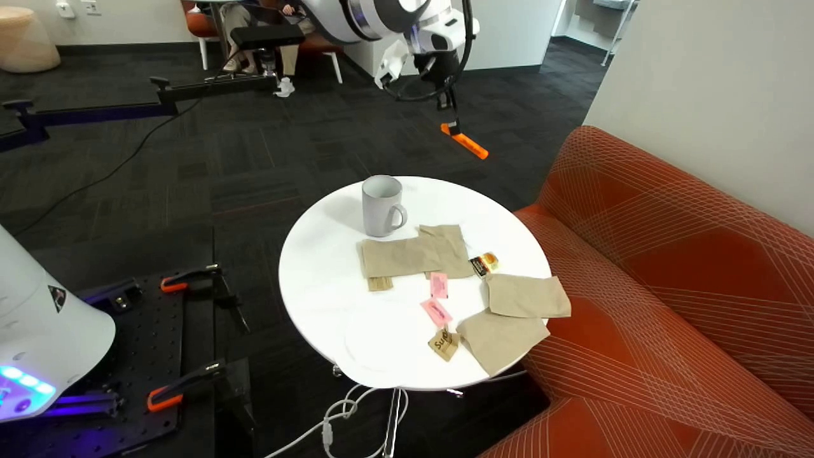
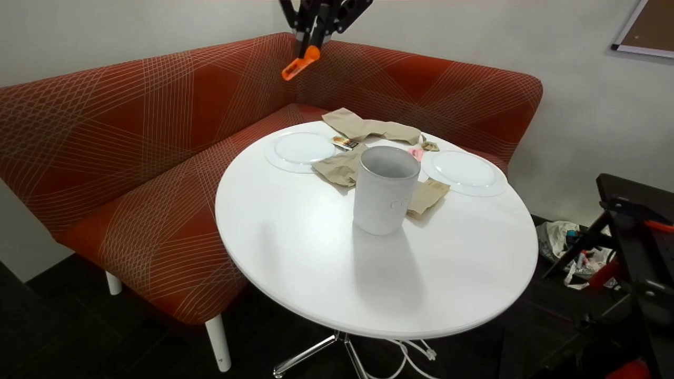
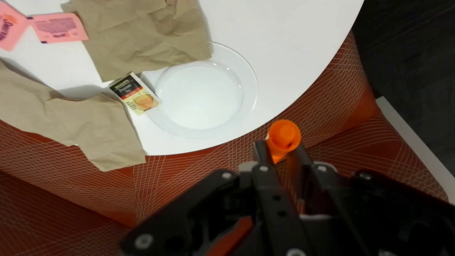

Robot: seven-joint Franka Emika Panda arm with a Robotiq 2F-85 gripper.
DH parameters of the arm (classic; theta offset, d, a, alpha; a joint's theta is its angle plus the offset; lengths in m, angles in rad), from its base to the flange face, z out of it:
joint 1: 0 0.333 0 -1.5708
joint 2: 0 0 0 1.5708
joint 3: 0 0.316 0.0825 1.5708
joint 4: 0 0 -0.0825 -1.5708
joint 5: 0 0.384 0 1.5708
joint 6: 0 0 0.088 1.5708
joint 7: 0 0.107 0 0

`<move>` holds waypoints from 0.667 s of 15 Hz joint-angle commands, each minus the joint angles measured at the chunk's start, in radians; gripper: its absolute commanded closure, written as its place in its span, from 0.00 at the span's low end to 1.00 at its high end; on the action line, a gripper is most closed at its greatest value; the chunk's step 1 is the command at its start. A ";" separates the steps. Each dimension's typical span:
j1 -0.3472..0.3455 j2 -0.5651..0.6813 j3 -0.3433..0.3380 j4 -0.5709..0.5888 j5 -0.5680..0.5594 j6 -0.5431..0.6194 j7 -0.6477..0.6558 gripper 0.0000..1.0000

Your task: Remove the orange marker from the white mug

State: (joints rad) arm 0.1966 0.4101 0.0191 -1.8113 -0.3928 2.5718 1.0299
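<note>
The tool (image 1: 452, 128) is holding the orange marker (image 1: 470, 145) in a narrow pinch, higher than the bench (image 1: 318, 280) and clear of the white mug (image 1: 376, 210), the marker's long axis slanting across the grip, lower end pointing toward or past the bench edge nearest the sofa (image 1: 636, 305).

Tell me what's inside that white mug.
In both exterior views, only bare inner wall shows inside the white mug, and nothing pokes above its rim. The near wall hides its bottom. The orange marker is outside, held in the jaws.
</note>
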 commanded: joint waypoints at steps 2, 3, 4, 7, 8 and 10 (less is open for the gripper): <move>0.089 0.170 -0.072 0.172 0.003 0.020 0.020 0.95; 0.105 0.200 -0.081 0.196 0.010 0.023 0.021 0.95; 0.124 0.227 -0.093 0.213 0.009 0.024 0.027 0.95; 0.159 0.296 -0.106 0.254 0.035 0.030 0.024 0.95; 0.167 0.316 -0.106 0.262 0.046 0.031 0.021 0.95; 0.177 0.354 -0.102 0.275 0.077 0.035 0.014 0.95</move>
State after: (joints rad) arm 0.3480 0.7021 -0.0659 -1.5851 -0.3557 2.5862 1.0308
